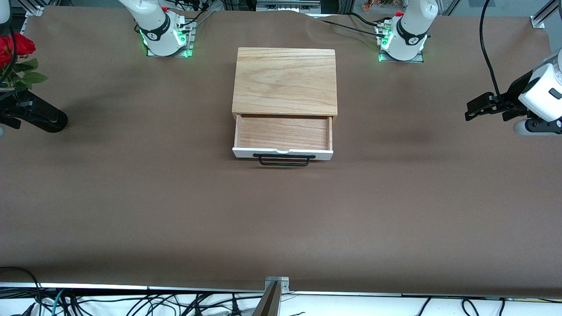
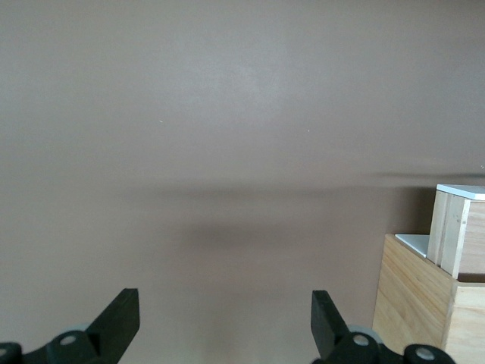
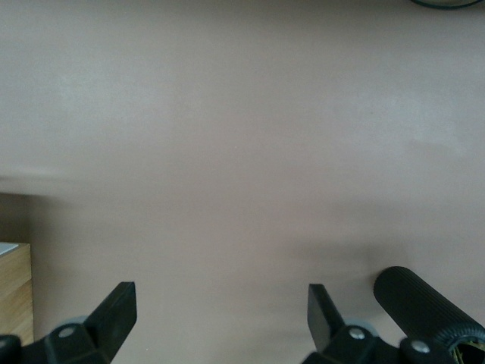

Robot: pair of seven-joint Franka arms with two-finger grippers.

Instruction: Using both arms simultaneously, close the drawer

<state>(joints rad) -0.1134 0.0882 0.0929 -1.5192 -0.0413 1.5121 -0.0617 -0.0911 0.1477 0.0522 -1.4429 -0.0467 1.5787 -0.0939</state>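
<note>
Drawer [image 1: 283, 134] pulled out of wooden box [image 1: 285, 81] at table centre, white front and black handle [image 1: 283, 159] toward front cam. Left gripper [image 2: 226, 322] up over table at left arm's end, fingers apart, nothing between; drawer well apart. Right gripper [image 3: 221, 318] over right arm's end, fingers apart, empty, by black vase [image 1: 37, 115].

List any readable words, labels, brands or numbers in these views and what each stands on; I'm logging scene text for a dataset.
None can be read.
Left arm: a small round mark on the black band above its base, too small to read.
Right arm: a like mark on its black band, too small to read.
Drawer, its wooden box, the table and both wrist views: no text shows.
</note>
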